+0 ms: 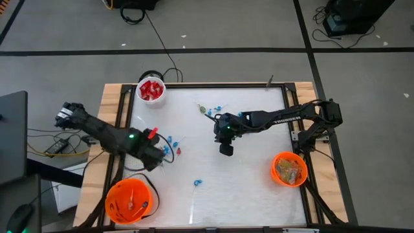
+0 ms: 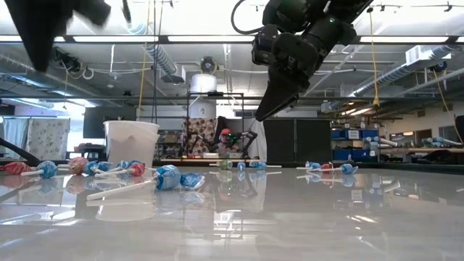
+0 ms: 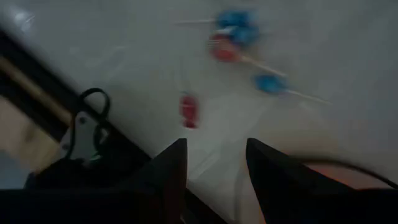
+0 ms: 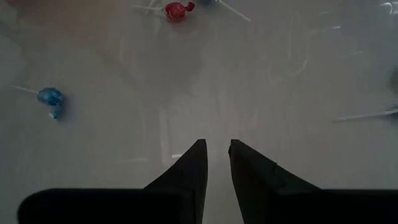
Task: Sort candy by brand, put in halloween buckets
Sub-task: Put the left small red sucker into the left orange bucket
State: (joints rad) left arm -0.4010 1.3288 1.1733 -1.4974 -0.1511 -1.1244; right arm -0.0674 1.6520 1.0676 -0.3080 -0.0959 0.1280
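**Status: Both Pincers Empty Above the Counter**

My left pincer (image 1: 157, 157) is positioned over the left side of the counter (image 1: 252, 188), just beside a small cluster of blue and red lollipops (image 1: 172, 147). In the left wrist view its fingers (image 3: 169, 168) stand apart with nothing between them; a red wrapped candy (image 3: 188, 111) lies on the surface ahead, with the lollipops beyond it.

My right pincer (image 1: 226, 149) hangs above the middle of the counter, clear of the surface. In the right wrist view its fingers (image 4: 193, 168) show a narrow gap and hold nothing. A blue lollipop (image 4: 50, 97) and a red lollipop (image 4: 175, 10) lie ahead of it, well apart from each other.

Bucket locations:
- White bucket (image 1: 151, 89), far left corner, filled with red packets.
- Orange bucket (image 1: 130, 200), near left corner, just inside the counter's edge, a few pieces inside.
- Second orange bucket (image 1: 288, 168), right side, holding wrapped candy.

Loose candy on the counter: one blue piece (image 1: 197, 183) lies alone toward the near edge, and a few pieces (image 1: 213, 109) lie near the far edge.
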